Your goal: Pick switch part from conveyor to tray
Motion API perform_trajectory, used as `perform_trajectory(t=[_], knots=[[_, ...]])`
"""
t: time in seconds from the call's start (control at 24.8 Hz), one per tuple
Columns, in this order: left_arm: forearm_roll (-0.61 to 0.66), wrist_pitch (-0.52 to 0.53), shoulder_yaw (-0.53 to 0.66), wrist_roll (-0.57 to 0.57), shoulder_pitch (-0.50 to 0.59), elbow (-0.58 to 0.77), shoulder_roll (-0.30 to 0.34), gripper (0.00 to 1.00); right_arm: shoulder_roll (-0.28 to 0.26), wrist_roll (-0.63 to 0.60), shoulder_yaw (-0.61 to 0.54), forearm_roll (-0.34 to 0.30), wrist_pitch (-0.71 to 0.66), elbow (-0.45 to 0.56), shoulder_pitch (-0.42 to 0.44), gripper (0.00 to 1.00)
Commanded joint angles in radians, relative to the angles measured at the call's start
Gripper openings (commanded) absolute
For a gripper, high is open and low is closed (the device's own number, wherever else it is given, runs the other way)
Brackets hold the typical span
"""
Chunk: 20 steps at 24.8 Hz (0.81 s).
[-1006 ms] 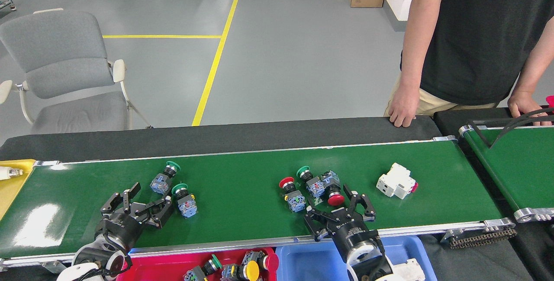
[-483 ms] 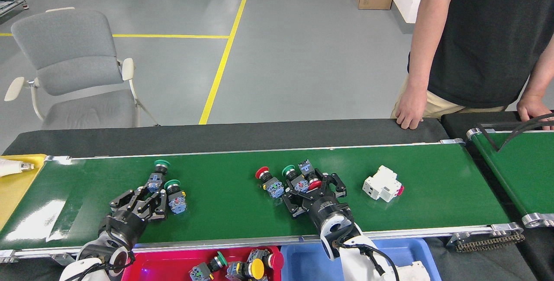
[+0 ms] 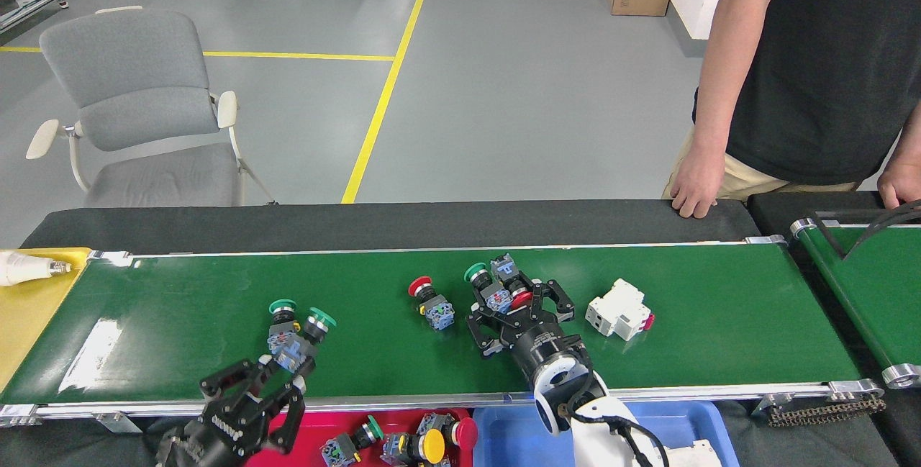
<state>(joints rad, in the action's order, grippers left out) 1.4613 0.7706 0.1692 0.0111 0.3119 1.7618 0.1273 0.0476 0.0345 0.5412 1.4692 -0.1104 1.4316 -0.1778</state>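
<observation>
The conveyor [image 3: 180, 309] is a glossy green belt running across the head view. At its front edge my left gripper [image 3: 282, 370] is shut on a green-capped switch part [image 3: 288, 348], and a second green-capped switch [image 3: 316, 327] lies on the belt behind it. Mid-belt, my right gripper [image 3: 522, 305] has its jaws closed around a red-capped switch part [image 3: 519, 299], in a cluster with a green-capped switch [image 3: 478, 276]. A lone red-capped switch [image 3: 428, 301] lies to their left and a white breaker [image 3: 617, 309] to their right. Below the belt sit a red tray [image 3: 302, 432] holding several switches and a blue tray [image 3: 504, 431].
A person stands behind the belt at the right, one hand [image 3: 691, 193] resting on the black far rail. A narrower green belt [image 3: 863, 294] adjoins at the right, and a yellow tray [image 3: 29, 316] sits at the left end. A grey chair [image 3: 144, 107] stands beyond.
My left gripper pulled back toward the front edge, bringing one green-capped switch with it. The right gripper stays on the red-capped switch. The view has shifted slightly.
</observation>
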Motion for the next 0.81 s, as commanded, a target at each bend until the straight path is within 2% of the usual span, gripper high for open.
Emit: perform_trajectory(t=[0.0,0.04,0.08,0.12,0.24,0.36,0.44,0.56,0.64,0.76], knots=[[-0.004,0.015,0.004,0.012,0.015,0.018,-0.014,0.99,-0.035,-0.002,0.062,0.003,-0.103,0.121,0.052,0.10],[-0.006,0.015,0.004,0.010,0.013,0.018,-0.017,0.99,-0.051,-0.004,0.085,0.003,-0.127,0.145,0.069,0.25],[-0.007,0.015,0.016,0.010,0.013,0.018,-0.018,0.99,-0.064,-0.005,0.118,0.005,-0.149,0.176,0.089,0.75],[-0.009,0.015,0.029,0.010,0.010,0.018,-0.018,0.99,-0.069,-0.007,0.135,0.005,-0.169,0.190,0.101,1.00],[-0.012,0.015,0.133,0.004,0.012,0.018,-0.047,0.99,-0.071,-0.007,0.146,0.005,-0.207,0.191,0.107,1.00],[-0.010,-0.125,0.253,0.003,0.007,0.018,-0.113,0.99,-0.069,-0.007,0.140,0.002,-0.210,0.193,0.107,1.00],[-0.010,-0.203,0.317,0.004,0.012,0.016,-0.115,0.99,-0.068,-0.007,0.125,-0.003,-0.203,0.197,0.107,1.00],[-0.006,-0.237,0.358,0.004,0.023,0.015,-0.118,0.99,-0.060,-0.008,-0.041,-0.007,-0.164,0.208,0.118,1.00],[-0.002,-0.264,0.354,0.009,0.023,0.018,-0.118,0.99,-0.045,-0.028,-0.234,-0.039,-0.108,0.211,0.165,1.00],[-0.001,-0.286,0.352,0.012,0.019,0.015,-0.113,0.99,-0.035,-0.090,-0.457,-0.079,-0.060,0.237,0.251,1.00]])
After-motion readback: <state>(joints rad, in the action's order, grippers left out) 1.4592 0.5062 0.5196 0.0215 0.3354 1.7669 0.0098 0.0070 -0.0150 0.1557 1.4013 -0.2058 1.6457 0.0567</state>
